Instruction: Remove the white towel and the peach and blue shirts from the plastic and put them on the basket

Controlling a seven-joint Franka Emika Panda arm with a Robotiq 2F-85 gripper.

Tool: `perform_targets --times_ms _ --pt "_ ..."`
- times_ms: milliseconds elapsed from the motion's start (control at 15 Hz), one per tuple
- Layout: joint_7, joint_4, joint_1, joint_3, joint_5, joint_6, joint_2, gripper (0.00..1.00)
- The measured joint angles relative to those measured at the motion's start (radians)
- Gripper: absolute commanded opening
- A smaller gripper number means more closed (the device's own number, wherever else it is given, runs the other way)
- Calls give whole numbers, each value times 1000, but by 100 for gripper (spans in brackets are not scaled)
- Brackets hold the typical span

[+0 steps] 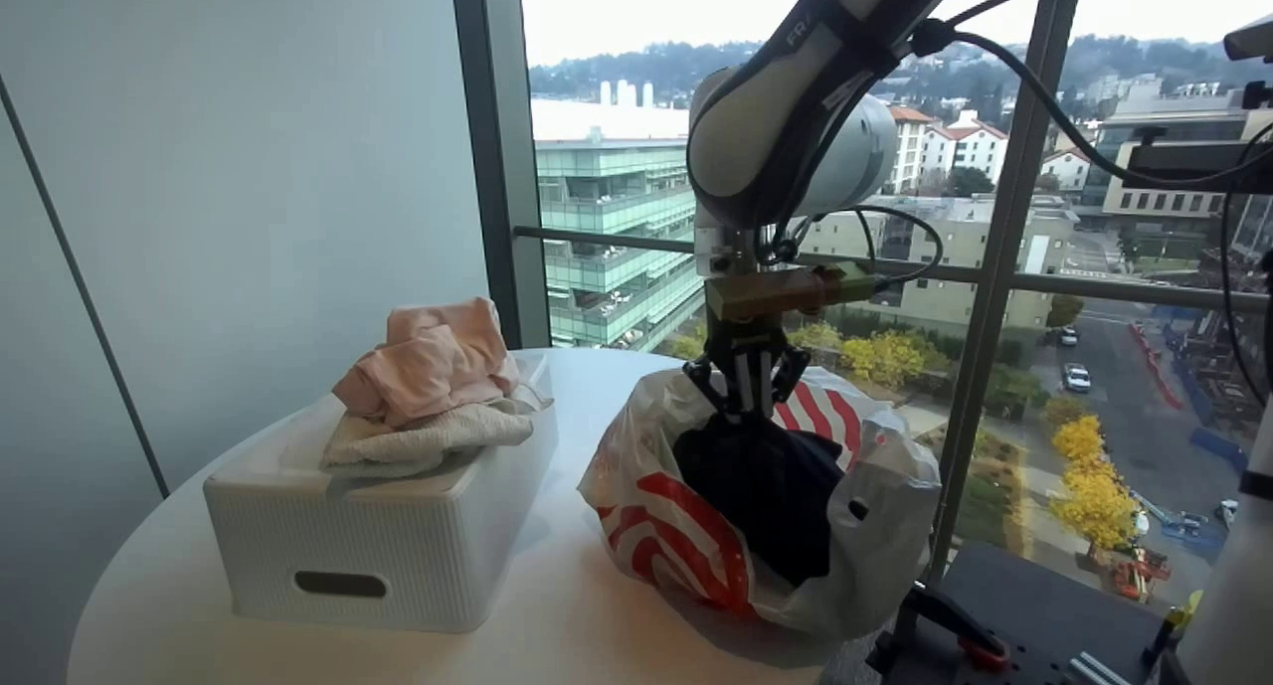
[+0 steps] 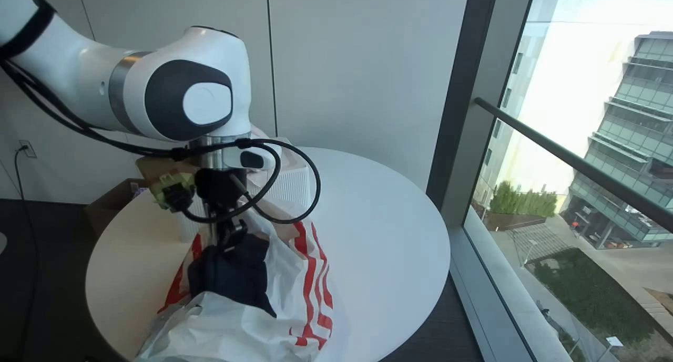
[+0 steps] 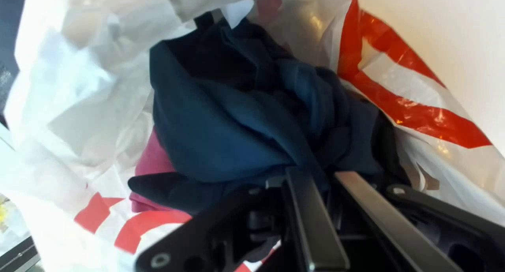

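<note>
Wall (image 2: 357, 78): pale, seamed | floor (image 2: 58, 278): dark | table (image 2: 389, 220): round, white | window (image 2: 578, 115): tall, dark-framed, daylit

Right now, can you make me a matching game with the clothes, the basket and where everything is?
Things:
1. peach shirt
2. white towel
3. blue shirt
4. basket

Places:
A. standing on the table
B. inside the plastic
C. lying on the white towel
D. between the basket and the peach shirt

Right pairs: 1-C, 2-D, 3-B, 4-A

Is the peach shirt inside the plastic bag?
No, the peach shirt lies on the off-white towel on top of the white bin.
</note>
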Motion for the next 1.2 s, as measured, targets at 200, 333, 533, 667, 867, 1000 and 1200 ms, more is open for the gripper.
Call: perform_targets --times_ms 200,333,533,667,867,1000,1200 --pt "-53 26 -10 24 121 -155 -72 12" --pt "-80 39 -25 27 172 -205 -112 11" --pt "-91 42 -52 30 200 -218 -177 11" --pt "-95 38 -68 35 215 -218 -230 11" --pt "-108 27 -85 37 235 -218 -305 12" --pt "-126 21 -97 37 237 -214 -339 12" --pt "-142 17 -114 37 241 -218 -351 12"
